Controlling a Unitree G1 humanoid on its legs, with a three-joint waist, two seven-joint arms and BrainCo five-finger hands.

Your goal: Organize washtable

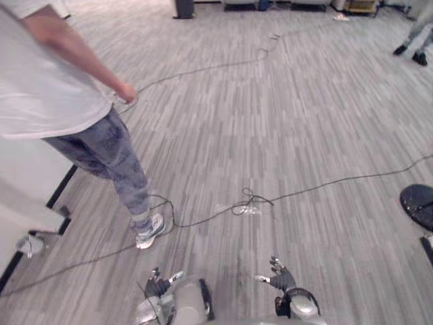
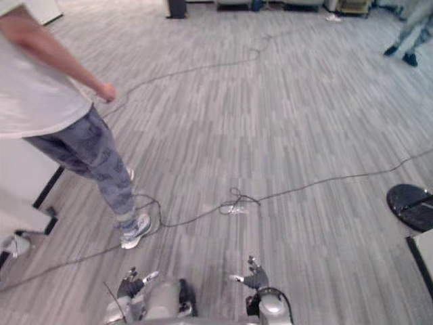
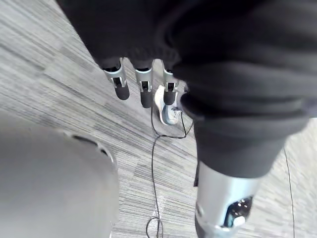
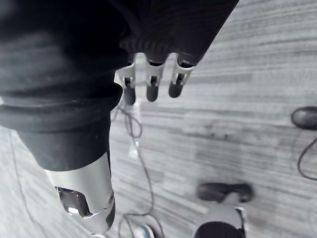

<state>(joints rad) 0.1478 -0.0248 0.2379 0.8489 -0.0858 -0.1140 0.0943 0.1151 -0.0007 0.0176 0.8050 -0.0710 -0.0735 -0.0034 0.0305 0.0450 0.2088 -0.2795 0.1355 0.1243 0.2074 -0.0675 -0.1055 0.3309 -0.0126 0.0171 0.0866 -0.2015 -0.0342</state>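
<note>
**Hands hanging open above a cabled floor**

My left hand [image 1: 157, 284] and right hand [image 1: 281, 278] are hanging low at 6 o'clock, fingers [image 3: 144, 94] straight and relaxed, gripping nothing. A grey cable [image 1: 247, 202] is lying knotted on the plank floor [image 1: 318, 128] at 12 o'clock from them. A person [image 1: 101, 145] in a white shirt is standing at 10 o'clock, one shoe [image 1: 150, 231] just beside the cable. A white unit [image 1: 27, 177] is sitting at 9 o'clock; I cannot tell whether it is the table to organize.

We see a wide floor [image 1: 304, 135] of grey plank pattern, at the left a white panel [image 1: 24, 179] with a dark frame below, at the right edge a dark round base [image 1: 418, 205], far off a dark upright object [image 1: 184, 8], soft even light
</note>
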